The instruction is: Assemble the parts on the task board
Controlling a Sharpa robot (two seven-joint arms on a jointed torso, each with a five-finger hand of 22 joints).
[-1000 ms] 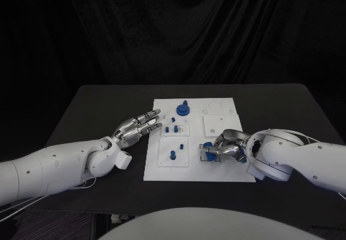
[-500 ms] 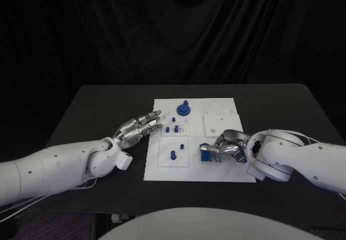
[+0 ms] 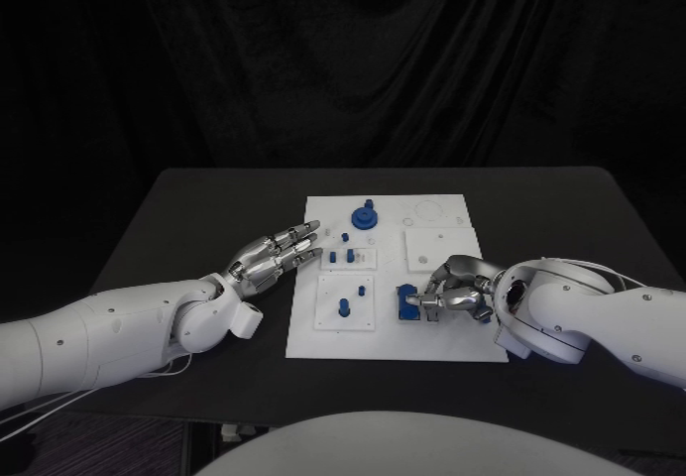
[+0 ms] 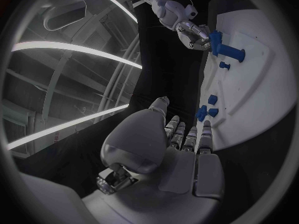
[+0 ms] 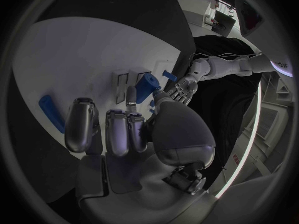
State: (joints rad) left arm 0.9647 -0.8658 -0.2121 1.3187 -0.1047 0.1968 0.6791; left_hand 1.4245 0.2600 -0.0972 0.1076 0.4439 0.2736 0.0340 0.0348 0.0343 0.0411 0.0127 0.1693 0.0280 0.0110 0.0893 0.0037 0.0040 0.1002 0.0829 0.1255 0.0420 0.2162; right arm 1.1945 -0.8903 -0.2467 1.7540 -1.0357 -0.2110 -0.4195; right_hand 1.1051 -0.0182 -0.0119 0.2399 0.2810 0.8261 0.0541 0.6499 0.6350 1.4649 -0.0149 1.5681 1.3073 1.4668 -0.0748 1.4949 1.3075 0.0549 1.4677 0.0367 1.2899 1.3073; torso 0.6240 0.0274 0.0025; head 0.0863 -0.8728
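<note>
The white task board [image 3: 436, 340] lies mid-table. My right hand [image 3: 455, 288] rests over its near right area, fingers curled round a blue part [image 3: 407, 303]. In the right wrist view that blue part [image 5: 146, 86] sits between the thumb and fingertips of the right hand [image 5: 124, 134]. My left hand [image 3: 272, 253] hovers open at the board's left edge, fingers straight and together, holding nothing. A blue knob [image 3: 363, 215] stands at the board's far side. Small blue pegs [image 3: 340, 258] and an upright blue peg [image 3: 345, 305] stand in the left plates.
The black table [image 3: 186, 208] runs bare on either side of the board. In the left wrist view the left hand [image 4: 181, 149] points along the board edge [image 4: 246, 117], with small pegs [image 4: 209, 107] just ahead. A long blue piece [image 5: 51, 113] lies beside my right fingers.
The right hand has turned slightly and the blue part in it has turned a little. The left hand has stayed put.
</note>
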